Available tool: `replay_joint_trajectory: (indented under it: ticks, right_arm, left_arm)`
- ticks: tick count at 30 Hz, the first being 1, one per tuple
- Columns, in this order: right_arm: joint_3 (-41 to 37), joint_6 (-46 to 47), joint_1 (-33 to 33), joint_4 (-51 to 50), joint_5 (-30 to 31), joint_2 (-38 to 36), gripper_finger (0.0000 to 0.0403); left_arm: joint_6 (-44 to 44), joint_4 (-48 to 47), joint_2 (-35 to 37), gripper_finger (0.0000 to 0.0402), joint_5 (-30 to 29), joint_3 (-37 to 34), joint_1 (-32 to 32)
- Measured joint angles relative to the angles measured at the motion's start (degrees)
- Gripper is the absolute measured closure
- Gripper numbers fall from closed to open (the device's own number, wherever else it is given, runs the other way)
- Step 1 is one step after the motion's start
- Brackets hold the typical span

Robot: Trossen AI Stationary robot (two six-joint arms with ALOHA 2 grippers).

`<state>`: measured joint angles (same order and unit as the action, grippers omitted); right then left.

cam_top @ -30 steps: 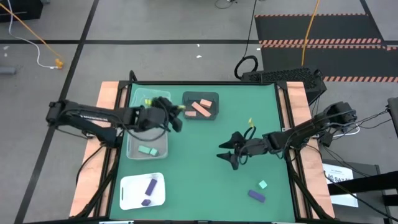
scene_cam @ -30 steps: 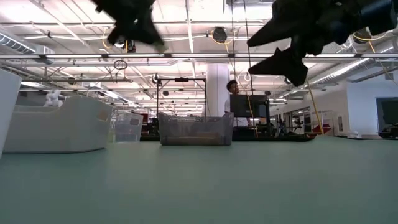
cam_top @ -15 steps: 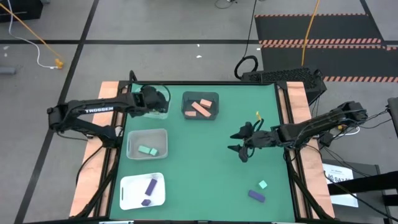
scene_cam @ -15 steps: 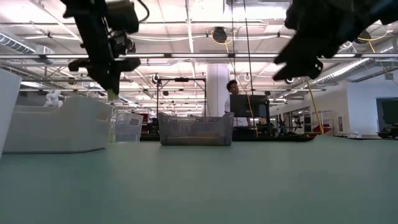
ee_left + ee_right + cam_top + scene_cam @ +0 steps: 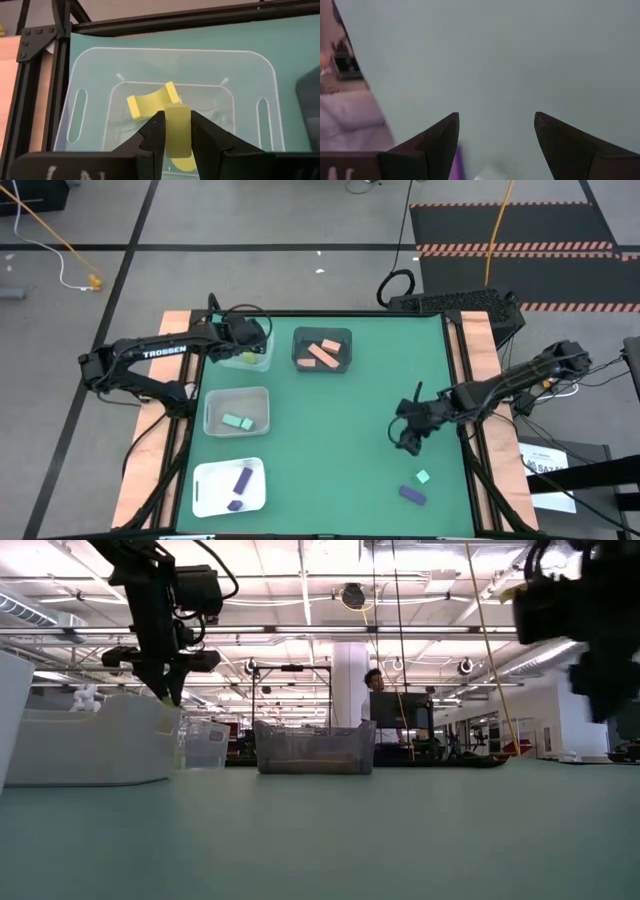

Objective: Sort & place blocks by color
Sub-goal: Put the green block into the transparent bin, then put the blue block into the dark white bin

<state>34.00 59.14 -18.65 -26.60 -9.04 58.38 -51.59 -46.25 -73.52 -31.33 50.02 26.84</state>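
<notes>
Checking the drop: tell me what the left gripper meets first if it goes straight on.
The left gripper, shut on a yellow block, points into the clear bin; it would probably meet the yellow block lying there.

Both arms are dark, basically black, built from slim tube links with chunkier joints. The left arm [image 5: 150, 358] has white TROSSEN lettering along its upper link, and thin black cables loop off it near the wrist. The right arm [image 5: 500, 387] has the same look, with a cable bundle hanging off its shoulder end. Wrist cams show matte black, wedge-shaped fingers [image 5: 437, 137] tapering to points, and faint white marks on the left gripper [image 5: 172, 131] body.
</notes>
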Motion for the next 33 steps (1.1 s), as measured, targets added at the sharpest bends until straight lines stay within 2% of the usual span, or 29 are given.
replay_joint_trajectory:
  ticks: [5,12,17,20,26,29,33]
  right_arm:
    - [0.00,9.27,-4.51,-0.96,-4.70,0.01,0.0151]
    - [0.00,19.68,-12.51,-0.87,-4.77,0.00,0.0152]
    - [0.00,23.14,-20.26,1.26,-4.58,0.01,0.0164]
    - [0.00,18.80,-23.87,2.27,-0.71,0.06,0.0179]
    - [0.00,-0.18,-29.64,2.37,11.83,1.02,0.0202]
    - [0.00,-8.15,-31.07,2.37,12.02,2.78,0.0208]
    - [-0.01,-12.74,-32.38,2.37,11.98,5.84,0.0213]
  left_arm:
    - [0.49,-0.21,0.00,0.0316,0.32,0.00,0.29]
    - [5.07,-0.19,0.00,0.0316,0.73,0.00,0.29]
    - [6.76,0.02,0.32,0.0316,4.61,0.00,-0.20]
    - [6.90,0.34,0.31,0.0316,5.92,0.00,-1.51]
    - [8.13,2.66,0.31,0.0316,6.04,0.00,-6.26]
    - [9.66,4.56,0.31,0.0316,6.99,0.00,-9.32]
    - [9.01,6.70,0.31,0.0316,9.33,0.00,-13.55]
